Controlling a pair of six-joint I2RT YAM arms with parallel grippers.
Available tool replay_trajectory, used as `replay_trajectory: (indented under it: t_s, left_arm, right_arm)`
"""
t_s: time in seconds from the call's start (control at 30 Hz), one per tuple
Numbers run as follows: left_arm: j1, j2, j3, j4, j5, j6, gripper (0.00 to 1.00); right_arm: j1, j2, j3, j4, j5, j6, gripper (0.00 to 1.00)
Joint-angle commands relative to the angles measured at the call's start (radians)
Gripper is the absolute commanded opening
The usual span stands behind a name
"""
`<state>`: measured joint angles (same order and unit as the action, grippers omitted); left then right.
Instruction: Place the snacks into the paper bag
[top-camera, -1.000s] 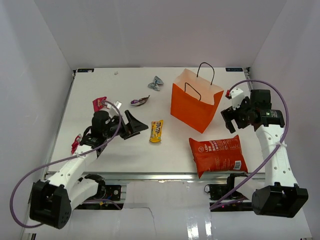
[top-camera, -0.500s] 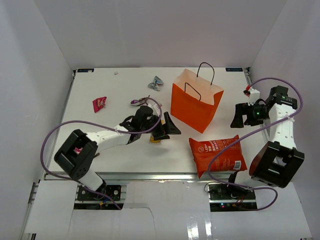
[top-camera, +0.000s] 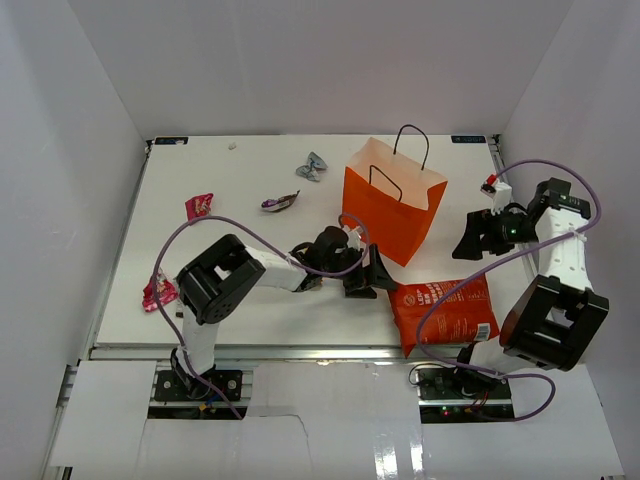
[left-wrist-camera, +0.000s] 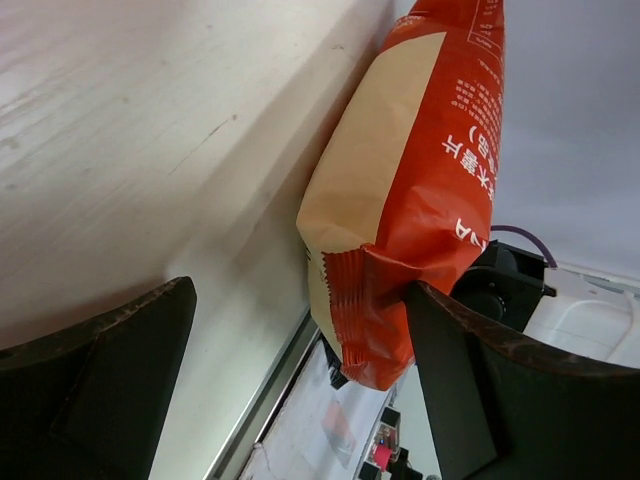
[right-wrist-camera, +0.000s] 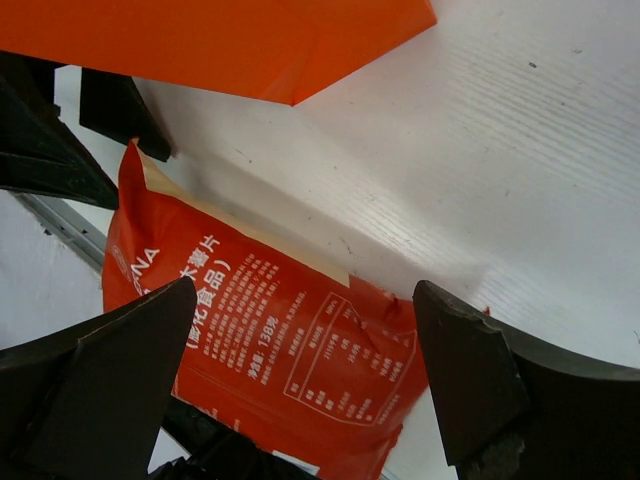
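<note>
The orange paper bag (top-camera: 393, 210) stands upright at mid-table. The red-orange chip bag (top-camera: 445, 312) lies flat in front of it on the right. My left gripper (top-camera: 375, 275) is open at the chip bag's left edge; in the left wrist view a corner of the chip bag (left-wrist-camera: 410, 190) sits between the fingers (left-wrist-camera: 500, 380), against the right one. My right gripper (top-camera: 470, 238) hovers open above the chip bag (right-wrist-camera: 280, 340), holding nothing. Pink-red wrappers (top-camera: 198, 206) (top-camera: 158, 291), a purple wrapper (top-camera: 280, 202) and a silver wrapper (top-camera: 312, 166) lie to the left. The yellow candy packet is hidden.
The left arm stretches low across the table's front, from its base to the chip bag. The paper bag's bottom corner (right-wrist-camera: 220, 40) is close above the chip bag. The table's front rail (top-camera: 300, 350) runs just below the chip bag.
The left arm swept right across the yellow packet to the chip bag's edge. The right gripper turned almost in place over the chip bag. The chip bag shifted slightly.
</note>
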<state>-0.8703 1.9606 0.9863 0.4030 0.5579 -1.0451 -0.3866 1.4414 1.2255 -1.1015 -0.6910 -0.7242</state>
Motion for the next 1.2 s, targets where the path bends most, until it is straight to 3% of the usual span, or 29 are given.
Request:
replay_trajectory:
  t_s: [0.0,0.2,0.47,0.77,0.9,1.1,1.17]
  left_arm:
    - [-0.027,0.017,0.055,0.089,0.071,-0.027,0.96]
    - [-0.042,0.014,0.040,0.146,0.082,-0.072,0.90]
    - [-0.044,-0.035,0.026,0.192,0.092,-0.096,0.93]
    - [-0.053,0.070,0.067,0.195,0.123,-0.151,0.96]
    - [-0.059,0.104,0.110,0.194,0.146,-0.150,0.80]
    - [-0.062,0.120,0.121,0.195,0.163,-0.150,0.68]
    - [-0.062,0.118,0.127,0.195,0.165,-0.138,0.58]
  right_arm:
    - [-0.008,-0.001,-0.027,0.000,-0.051,-0.041,0.95]
    - [-0.009,-0.012,-0.075,0.022,-0.033,-0.067,0.96]
    - [-0.012,-0.056,-0.150,0.078,0.044,-0.054,0.98]
    - [-0.012,-0.056,-0.127,0.083,0.054,-0.037,0.98]
    - [-0.012,-0.050,-0.118,0.083,0.054,-0.034,0.98]
    - [-0.012,-0.041,-0.113,0.084,0.048,-0.029,0.98]
    - [-0.012,-0.041,-0.110,0.084,0.048,-0.029,0.98]
